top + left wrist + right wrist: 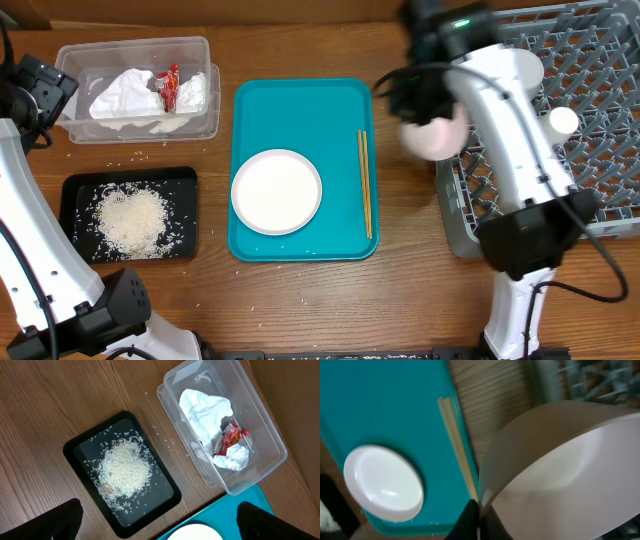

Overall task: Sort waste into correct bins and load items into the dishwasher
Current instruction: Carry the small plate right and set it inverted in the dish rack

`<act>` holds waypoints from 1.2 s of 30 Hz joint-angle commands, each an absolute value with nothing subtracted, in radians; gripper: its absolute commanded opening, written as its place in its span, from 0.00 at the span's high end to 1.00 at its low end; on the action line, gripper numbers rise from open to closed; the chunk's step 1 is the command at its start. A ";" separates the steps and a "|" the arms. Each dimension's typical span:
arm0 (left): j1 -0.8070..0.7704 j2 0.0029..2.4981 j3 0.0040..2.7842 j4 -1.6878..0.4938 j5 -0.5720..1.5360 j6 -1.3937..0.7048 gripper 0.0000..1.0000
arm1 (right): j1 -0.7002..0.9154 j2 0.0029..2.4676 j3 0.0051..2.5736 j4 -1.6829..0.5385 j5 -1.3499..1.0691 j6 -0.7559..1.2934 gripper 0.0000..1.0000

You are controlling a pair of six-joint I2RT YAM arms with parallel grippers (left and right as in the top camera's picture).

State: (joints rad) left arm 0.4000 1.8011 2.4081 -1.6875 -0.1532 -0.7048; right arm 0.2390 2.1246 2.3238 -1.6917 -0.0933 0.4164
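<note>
Currently the loading step is in hand: the bowl (560, 475) is clamped by its rim in the right gripper (477, 506), right of centre in the overhead frame, just beside the rack's (600, 150) left edge. Next, it would have to be carried over the pegs, tilted and stood between 2 rows before release. The left gripper (160, 522) is spread wide, empty.

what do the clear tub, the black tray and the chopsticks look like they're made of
Tub: most likely clear plastic, glossy; the napkin shows through its walls.
Black tray: probably plastic, smooth, with a faint sheen along the rim.
Chopsticks: they look like bare wood or bamboo, pale tan and matte; too thin here to see any grain.
</note>
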 commanded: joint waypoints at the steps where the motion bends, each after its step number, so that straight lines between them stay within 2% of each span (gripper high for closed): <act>1: 0.399 1.811 2.403 -1.689 -0.156 -0.718 0.00 | 0.123 2.064 2.350 -1.694 -0.110 0.373 0.96; 12: 0.399 1.811 2.403 -1.689 -0.156 -0.718 0.00 | -0.237 2.064 2.314 -1.694 -0.591 0.041 0.96; 16: 0.399 1.811 2.403 -1.689 -0.156 -0.718 0.00 | -0.352 2.065 2.240 -1.694 -0.856 -0.118 0.96; 23: 0.399 1.811 2.403 -1.689 -0.156 -0.718 0.00 | -0.487 2.065 2.048 -1.694 -1.141 -0.241 0.96; 36: 0.399 1.811 2.403 -1.689 -0.156 -0.718 0.00 | -0.606 2.065 1.794 -1.677 -1.293 -0.418 0.96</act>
